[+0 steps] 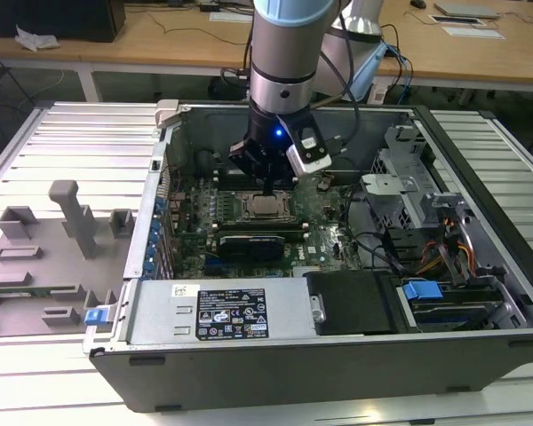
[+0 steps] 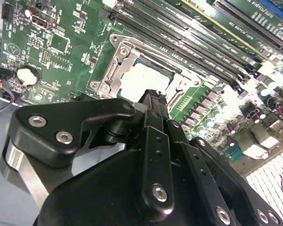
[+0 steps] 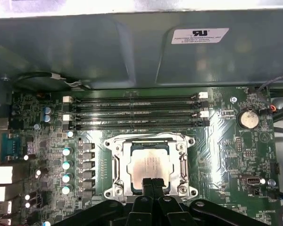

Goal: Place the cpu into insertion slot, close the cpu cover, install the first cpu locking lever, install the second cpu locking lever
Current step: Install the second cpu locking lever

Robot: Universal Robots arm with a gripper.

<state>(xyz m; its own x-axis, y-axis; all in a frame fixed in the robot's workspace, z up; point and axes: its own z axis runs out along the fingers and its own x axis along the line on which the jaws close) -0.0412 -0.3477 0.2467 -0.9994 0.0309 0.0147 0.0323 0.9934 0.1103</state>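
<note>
The square, dull silver metal cpu (image 3: 148, 165) lies flat in the square dark-rimmed insertion slot (image 3: 117, 165) on the green motherboard (image 1: 324, 209) inside the open grey metal computer case (image 1: 275, 355), which rests on the ribbed metal tabletop (image 1: 71, 133). The thin grey metal cpu cover (image 3: 183, 162), a frame with a large square window, lies down around the chip, so the silver top shows through the window in both wrist views.

The black fingers (image 3: 147, 184) of the gripper (image 3: 152, 181) are pressed together with no gap between the tips and hold nothing. In the first wrist view their tips sit over the chip's edge at about 6 o'clock from its centre, and whether they touch the metal cannot be told. In the second wrist view the closed tips (image 2: 153, 96) sit at the 5 o'clock edge of the bright chip (image 2: 141, 80).

In the exterior view the silver-and-black arm (image 1: 284, 62) comes straight down over the socket, with the cpu (image 1: 265, 206) just below the fingertips. Long narrow black memory slots (image 3: 137, 113) run at 12 o'clock from the socket in the first wrist view, and a round silver coin battery (image 3: 249, 118) sits at about 2 o'clock.
</note>
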